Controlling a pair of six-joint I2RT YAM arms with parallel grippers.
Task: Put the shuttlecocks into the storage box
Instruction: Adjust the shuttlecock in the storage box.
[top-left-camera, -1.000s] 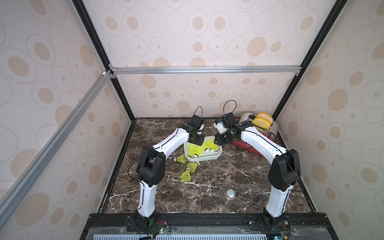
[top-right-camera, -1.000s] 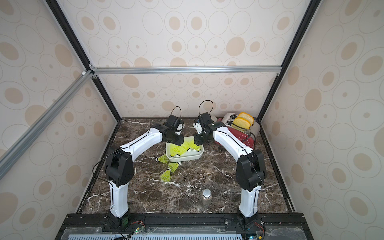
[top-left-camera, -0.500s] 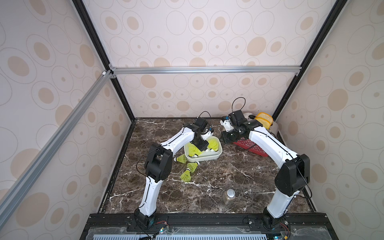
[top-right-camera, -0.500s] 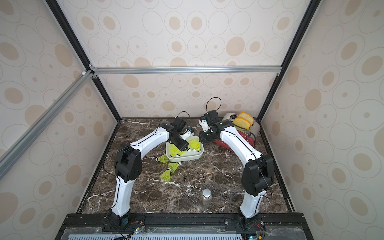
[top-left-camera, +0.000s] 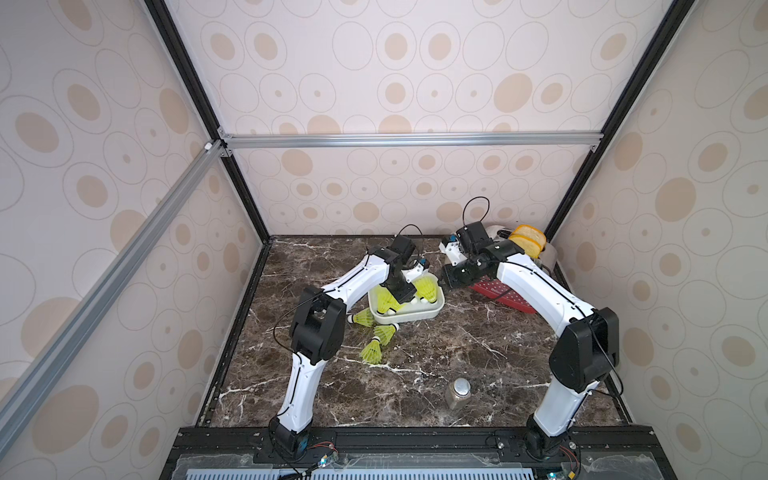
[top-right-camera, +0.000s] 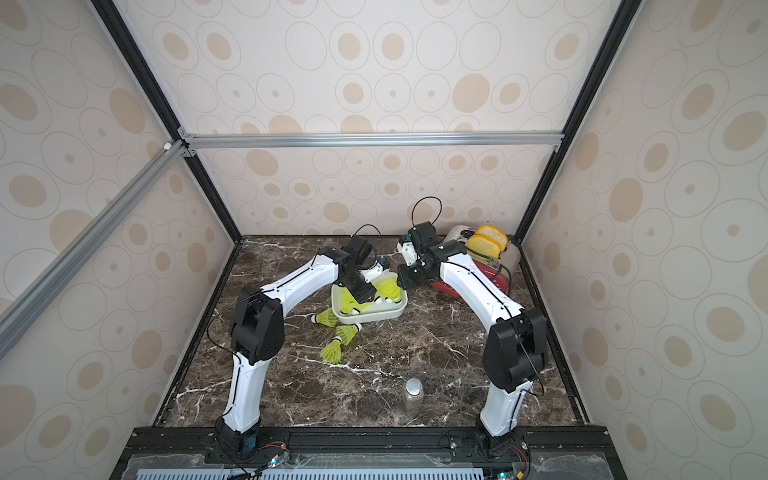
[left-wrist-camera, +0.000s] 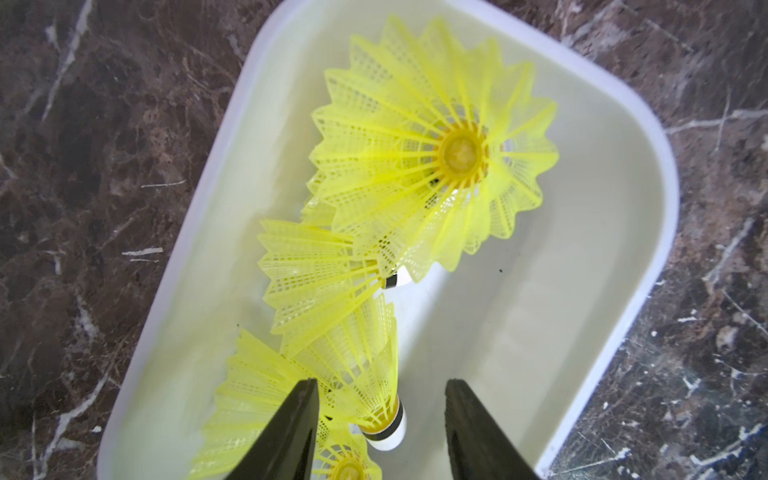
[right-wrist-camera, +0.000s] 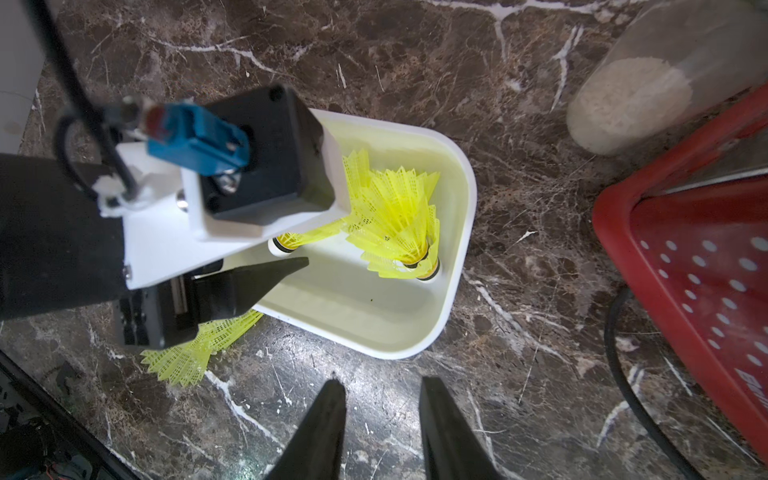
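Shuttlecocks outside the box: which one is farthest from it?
The frontmost shuttlecock, white tip pointing toward the storage box; the other two lie closer to its wall.

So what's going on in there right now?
The left pincer hangs open over the storage box, above several shuttlecocks lying inside. The right pincer hovers open and empty over the table beside the box. Three more shuttlecocks lie outside it on the table, not yet collected.

Probably a robot lab's test booth: dotted wallpaper panels (top-left-camera: 395, 62) on aluminium framing (top-left-camera: 407, 139) around a marble-look tabletop (top-left-camera: 415, 365).
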